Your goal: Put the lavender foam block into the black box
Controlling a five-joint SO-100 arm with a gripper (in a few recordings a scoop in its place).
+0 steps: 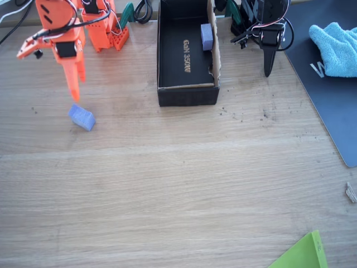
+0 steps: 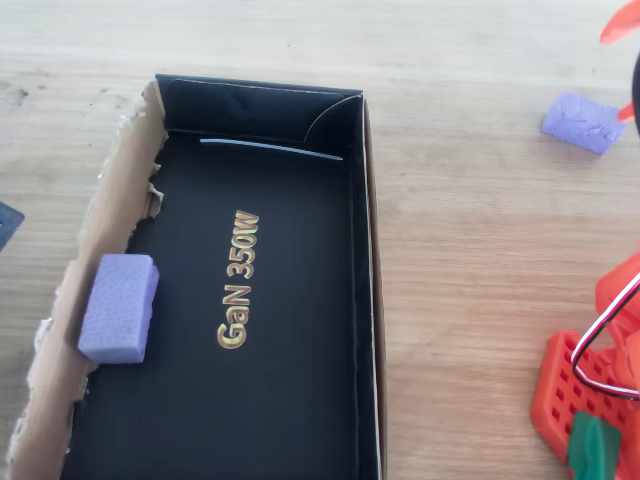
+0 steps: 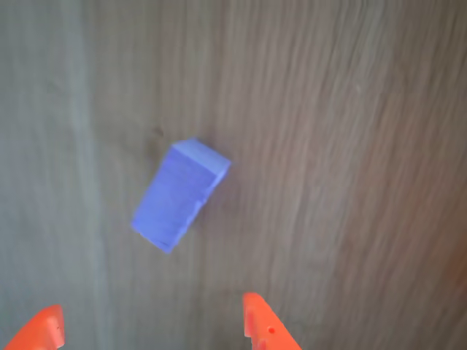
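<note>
The lavender foam block (image 1: 82,117) lies on the wooden table, left of the black box (image 1: 187,96) and well apart from it. My orange gripper (image 1: 47,77) hangs open just above and behind the block, not touching it. In the wrist view the block (image 3: 180,195) lies tilted ahead of the gripper (image 3: 151,306), whose orange fingertips stand wide apart with nothing between them. In the overhead view the block (image 2: 583,122) sits at the upper left, outside the box (image 2: 365,300). A paler lavender block (image 2: 119,307) rests inside the box against its torn cardboard wall (image 1: 207,37).
A blue cloth (image 1: 337,47) lies on a dark mat (image 1: 329,106) at the right. A green sheet corner (image 1: 304,254) pokes in at the bottom right. My arm's orange base (image 2: 590,390) stands beside the box. Bare wood stretches in front of the box.
</note>
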